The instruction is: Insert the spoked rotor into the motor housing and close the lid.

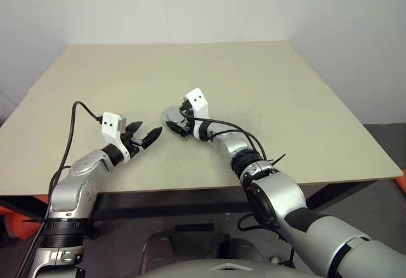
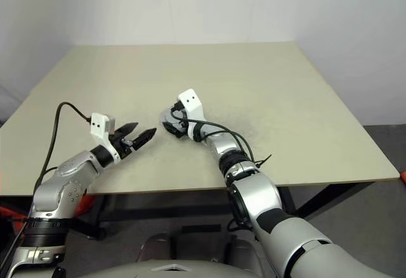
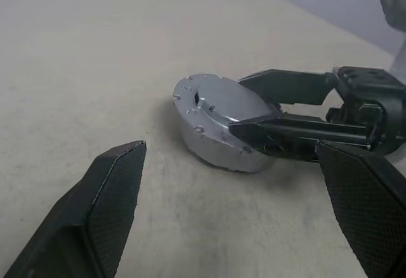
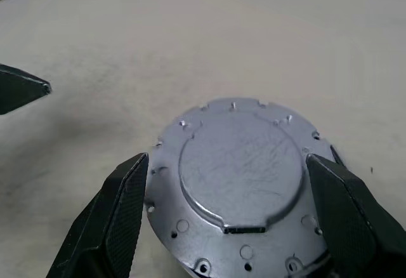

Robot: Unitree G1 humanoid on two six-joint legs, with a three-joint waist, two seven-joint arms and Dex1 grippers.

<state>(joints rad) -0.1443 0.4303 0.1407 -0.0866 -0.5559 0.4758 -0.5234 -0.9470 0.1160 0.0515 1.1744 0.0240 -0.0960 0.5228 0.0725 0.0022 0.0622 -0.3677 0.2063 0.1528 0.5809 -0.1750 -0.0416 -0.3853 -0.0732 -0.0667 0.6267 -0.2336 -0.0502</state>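
Resting on the table (image 1: 304,87): motor housing (image 3: 212,145), lid (image 4: 238,164) on. Right gripper (image 4: 231,202) wide, straddling it. Left gripper (image 1: 144,137) wide, empty, apart.

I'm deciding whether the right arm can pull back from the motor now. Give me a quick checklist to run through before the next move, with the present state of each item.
1. Lid seated on the motor housing: ok, it sits flush on top.
2. Spoked rotor inside: cannot tell, the lid covers it.
3. Right gripper released: ok, fingers open on either side of the housing.
4. Left gripper clear of the housing: ok, open and apart from it.
5. Housing flat on the table: ok.
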